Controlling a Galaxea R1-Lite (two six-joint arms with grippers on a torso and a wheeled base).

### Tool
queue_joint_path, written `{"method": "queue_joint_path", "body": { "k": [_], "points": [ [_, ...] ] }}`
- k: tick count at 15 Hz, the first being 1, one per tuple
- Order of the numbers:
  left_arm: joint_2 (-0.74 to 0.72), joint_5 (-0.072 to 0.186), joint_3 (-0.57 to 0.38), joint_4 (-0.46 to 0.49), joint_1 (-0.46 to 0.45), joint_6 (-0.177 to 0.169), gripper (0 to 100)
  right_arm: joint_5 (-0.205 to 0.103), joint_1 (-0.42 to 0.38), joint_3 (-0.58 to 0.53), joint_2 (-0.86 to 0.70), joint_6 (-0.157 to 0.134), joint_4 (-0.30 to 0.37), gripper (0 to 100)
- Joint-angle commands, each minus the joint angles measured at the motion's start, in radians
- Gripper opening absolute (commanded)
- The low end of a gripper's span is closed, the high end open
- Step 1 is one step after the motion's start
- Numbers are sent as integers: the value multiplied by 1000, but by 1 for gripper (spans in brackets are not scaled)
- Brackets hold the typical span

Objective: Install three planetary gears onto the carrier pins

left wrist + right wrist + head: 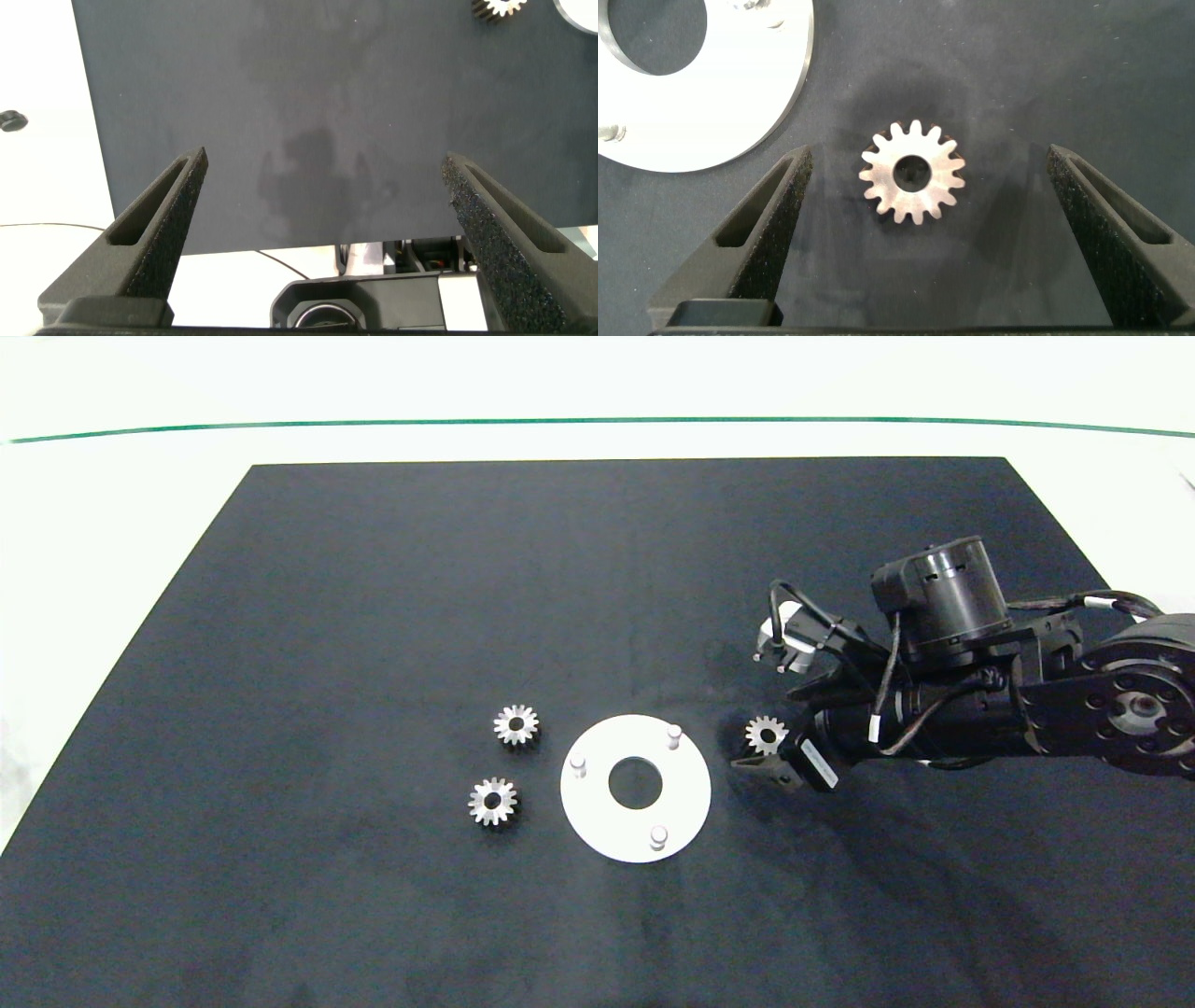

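Lying flat, hole up: gear (912,174) between fingers of spread right hand (929,229); left hand (322,201) spread.

Silvery planetary gears (516,724) (dark-holed), white disc (635,831), black mat (373,616).

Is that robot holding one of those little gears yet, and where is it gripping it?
No. The right gripper is open around a gear without touching it; the left gripper is open and empty.

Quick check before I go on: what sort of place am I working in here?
Probably a lab or test bench for assembly practice: a plain black mat on a white tabletop, holding only three small silvery metal spur gears and a flat white round disc with pegs. The right gripper brackets one gear.
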Motion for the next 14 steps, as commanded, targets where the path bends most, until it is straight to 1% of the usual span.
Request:
{"method": "queue_joint_path", "body": {
  "k": [1,8,9,11,12,14],
  "points": [
    [-5,-1,0,5,2,1,100,1,1,-1,7,-2,0,94],
    [-17,0,-2,5,0,2,100,0,9,-6,18,-2,1,81],
    [-19,0,-5,5,2,4,100,0,9,-7,23,-2,1,78],
    [-19,0,-23,5,5,4,100,0,7,-12,21,-2,3,75],
    [-19,0,-23,7,3,4,100,0,7,-12,21,-2,3,72],
    [-19,0,-23,11,3,4,100,0,7,-7,21,-2,4,69]
  ]
}}
